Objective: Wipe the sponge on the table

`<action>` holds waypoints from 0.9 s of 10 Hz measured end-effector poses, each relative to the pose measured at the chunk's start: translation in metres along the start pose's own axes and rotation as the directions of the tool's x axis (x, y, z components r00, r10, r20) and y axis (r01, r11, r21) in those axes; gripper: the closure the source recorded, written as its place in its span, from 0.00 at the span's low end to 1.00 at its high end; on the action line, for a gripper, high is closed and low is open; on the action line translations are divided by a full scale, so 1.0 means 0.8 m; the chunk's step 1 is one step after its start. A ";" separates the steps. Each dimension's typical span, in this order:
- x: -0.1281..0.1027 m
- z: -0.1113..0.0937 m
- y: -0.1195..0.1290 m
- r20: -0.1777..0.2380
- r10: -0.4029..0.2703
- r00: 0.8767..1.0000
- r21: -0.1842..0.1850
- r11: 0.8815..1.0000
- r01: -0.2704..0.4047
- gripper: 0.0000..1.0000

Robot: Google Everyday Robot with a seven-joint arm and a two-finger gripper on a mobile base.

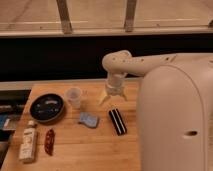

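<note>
Centrally, sponge [89, 119] flat on table [85, 150], open wood toward near edge, pincer [112, 99] spread, hovering behind it.

Sponge [89, 120] lies flat mid-desk [85, 150], blue-grey, soft, rounded corners, slightly askew on the light wood planks. Tool [112, 98] hangs farther back, near but clear of it, fingers spread.

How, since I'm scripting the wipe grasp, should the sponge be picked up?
Probably take the sponge across its narrower width, from straight above: it lies flat and low on the table, offering only its edges. The gripper hangs open above the table, behind and right of it.
</note>
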State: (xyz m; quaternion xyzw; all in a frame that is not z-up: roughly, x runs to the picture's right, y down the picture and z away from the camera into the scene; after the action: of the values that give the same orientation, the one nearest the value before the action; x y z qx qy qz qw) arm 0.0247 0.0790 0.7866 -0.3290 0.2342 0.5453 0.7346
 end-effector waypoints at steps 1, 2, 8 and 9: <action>-0.008 0.007 0.023 -0.021 -0.033 0.999 0.017 0.999 0.033 0.20; -0.013 0.012 0.039 -0.034 -0.055 0.998 0.024 0.998 0.056 0.20; -0.018 0.065 0.095 -0.151 -0.147 0.978 0.035 0.988 0.154 0.20; -0.016 0.073 0.101 -0.169 -0.148 0.974 0.021 0.988 0.154 0.20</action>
State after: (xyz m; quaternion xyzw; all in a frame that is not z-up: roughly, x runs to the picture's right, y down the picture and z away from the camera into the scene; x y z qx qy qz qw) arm -0.0571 0.1292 0.8163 -0.3778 0.2787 0.4543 0.7571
